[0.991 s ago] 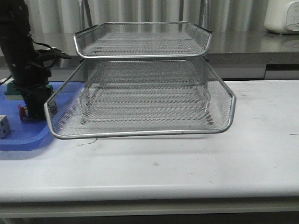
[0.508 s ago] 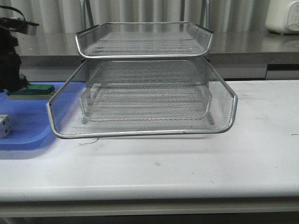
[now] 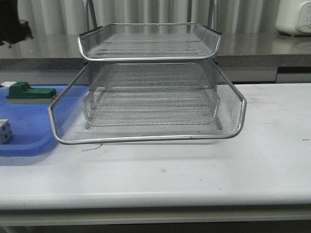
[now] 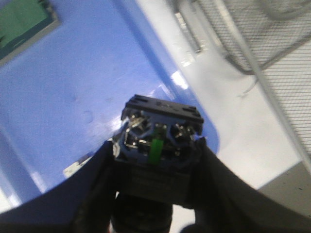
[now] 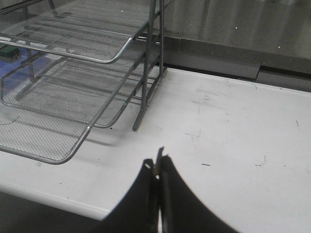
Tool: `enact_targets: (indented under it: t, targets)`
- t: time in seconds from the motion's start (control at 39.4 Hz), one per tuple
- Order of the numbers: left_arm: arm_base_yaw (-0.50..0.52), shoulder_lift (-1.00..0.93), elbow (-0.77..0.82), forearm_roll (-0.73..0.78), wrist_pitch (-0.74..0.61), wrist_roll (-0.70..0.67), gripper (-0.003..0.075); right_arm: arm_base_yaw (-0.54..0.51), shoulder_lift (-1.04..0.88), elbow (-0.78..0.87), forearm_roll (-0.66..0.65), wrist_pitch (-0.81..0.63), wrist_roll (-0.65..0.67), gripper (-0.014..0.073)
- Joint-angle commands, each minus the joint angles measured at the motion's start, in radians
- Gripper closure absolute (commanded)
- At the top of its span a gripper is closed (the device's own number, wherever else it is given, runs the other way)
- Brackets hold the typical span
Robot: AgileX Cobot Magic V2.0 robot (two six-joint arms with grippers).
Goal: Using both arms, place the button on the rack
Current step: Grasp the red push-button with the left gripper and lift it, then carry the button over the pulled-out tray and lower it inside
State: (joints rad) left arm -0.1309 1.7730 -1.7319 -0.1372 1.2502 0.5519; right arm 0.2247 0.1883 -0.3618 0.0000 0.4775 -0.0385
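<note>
Clearly, the button is gripped between the two fingers of the left claw, its black end block with metal contacts and a green tab turned toward the wrist camera; the red head is hidden below, between the fingers. It is held in the air above the near right corner of the blue tray, close to the desk edge of that tray. In the front view only a dark scrap of the left arm is seen at the upper left, cut off by the frame, and the button itself cannot be made out there. The rack stands on the desk just right of the tray, its tiers bare. A green block lies at the tray's far side and a white cube at its left edge, partly cropped. The right claw is held over bare desk to the right of the rack, its fingers pressed together on nothing.
</note>
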Motion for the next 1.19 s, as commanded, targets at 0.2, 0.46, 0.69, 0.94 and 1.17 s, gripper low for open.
enact_targets:
  t: [0.2,0.46,0.69,0.94,1.17]
  targets:
    - [-0.314,-0.048,-0.013,-0.113,-0.023,-0.011,0.0638,0.001,0.01,-0.023,0.0,-0.08,0.002,0.0703]
    - [-0.49,0.037,-0.013,-0.101,-0.212,-0.011,0.0638,0.001,0.01,-0.023,0.0,-0.08,0.002,0.0703]
    - [-0.497,0.125,-0.015,-0.088,-0.251,-0.011,0.0629,0.001,0.01,-0.023,0.0,-0.08,0.002,0.0703]
    - [-0.497,0.178,-0.017,-0.028,-0.272,-0.013,0.0494,0.001,0.01,-0.023,0.0,-0.08,0.002,0.0703]
    - [-0.497,0.186,-0.022,-0.028,-0.267,-0.034,0.0254,0.001,0.01,-0.023,0.0,-0.08,0.002,0.0703]
